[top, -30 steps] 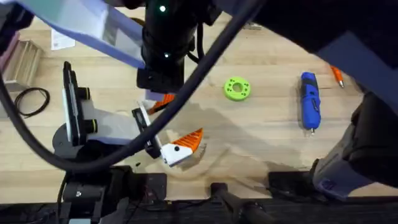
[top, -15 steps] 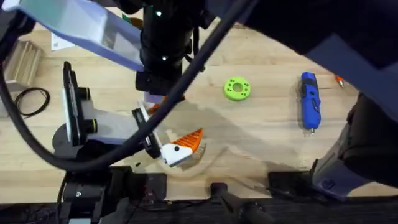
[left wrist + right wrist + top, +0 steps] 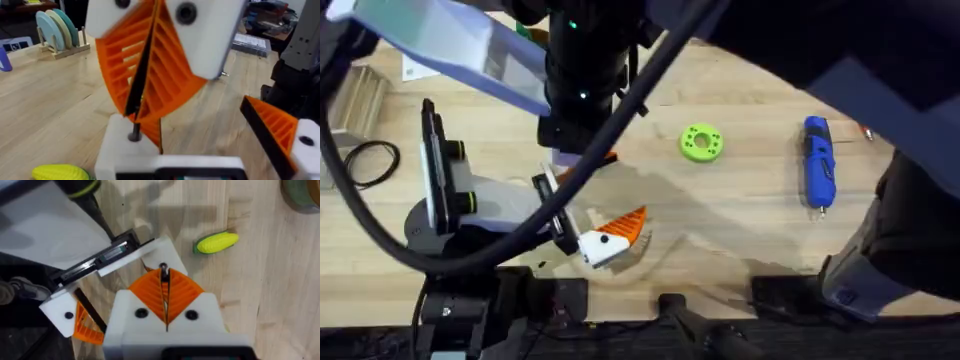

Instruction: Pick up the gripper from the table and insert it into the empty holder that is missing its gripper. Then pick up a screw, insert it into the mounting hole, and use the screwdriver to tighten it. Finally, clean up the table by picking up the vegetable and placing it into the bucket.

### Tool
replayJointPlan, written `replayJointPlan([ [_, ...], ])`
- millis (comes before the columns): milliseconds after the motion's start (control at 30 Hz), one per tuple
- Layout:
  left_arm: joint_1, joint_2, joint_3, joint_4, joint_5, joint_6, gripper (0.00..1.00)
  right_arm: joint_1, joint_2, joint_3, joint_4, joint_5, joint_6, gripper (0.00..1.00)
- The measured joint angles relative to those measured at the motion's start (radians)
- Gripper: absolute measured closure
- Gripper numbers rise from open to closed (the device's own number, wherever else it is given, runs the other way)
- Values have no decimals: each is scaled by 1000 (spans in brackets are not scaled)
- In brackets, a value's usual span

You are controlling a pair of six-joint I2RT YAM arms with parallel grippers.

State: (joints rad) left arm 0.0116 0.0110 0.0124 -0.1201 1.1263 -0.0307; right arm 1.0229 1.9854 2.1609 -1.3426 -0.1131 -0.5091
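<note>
My right gripper [image 3: 164,292] is shut on a screw [image 3: 163,271], held upright between its orange ribbed pads. In the left wrist view the screw [image 3: 135,131] touches the top of the white holder [image 3: 117,150]. Overhead, the right gripper [image 3: 598,158] hangs over the display arm's claw. The neighbouring bracket [image 3: 597,245] carries an orange wedge tip [image 3: 272,125]. I cannot tell whether the gripper is seated in the holder. The yellow vegetable [image 3: 216,242] lies beside the claw, near the olive bucket [image 3: 302,192]. The blue screwdriver [image 3: 818,165] lies at the right. My left arm [image 3: 440,45] is the display arm at the lower left.
A flat green disc [image 3: 701,141] lies mid-table. The display arm's black base [image 3: 445,195] and a coiled black cable [image 3: 372,162] sit at the left. A wooden rack of discs [image 3: 57,27] stands behind. A thin orange stick [image 3: 866,130] peeks out at the far right.
The right gripper's orange pads with the screw have shifted slightly right and away over the claw. The dark arm overhead now covers more of the orange stick.
</note>
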Motion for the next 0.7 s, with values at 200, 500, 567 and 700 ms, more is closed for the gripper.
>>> replayJointPlan([
  [200,0,0,0,0,0,-1,16,0,4,0,2,0,0,995],
  [500,0,0,0,0,0,-1,15,0,5,1,2,0,0,995],
  [567,0,0,0,0,0,-1,15,0,6,2,2,0,0,995],
  [700,0,0,0,-1,0,-7,15,0,12,4,4,-1,0,995],
])
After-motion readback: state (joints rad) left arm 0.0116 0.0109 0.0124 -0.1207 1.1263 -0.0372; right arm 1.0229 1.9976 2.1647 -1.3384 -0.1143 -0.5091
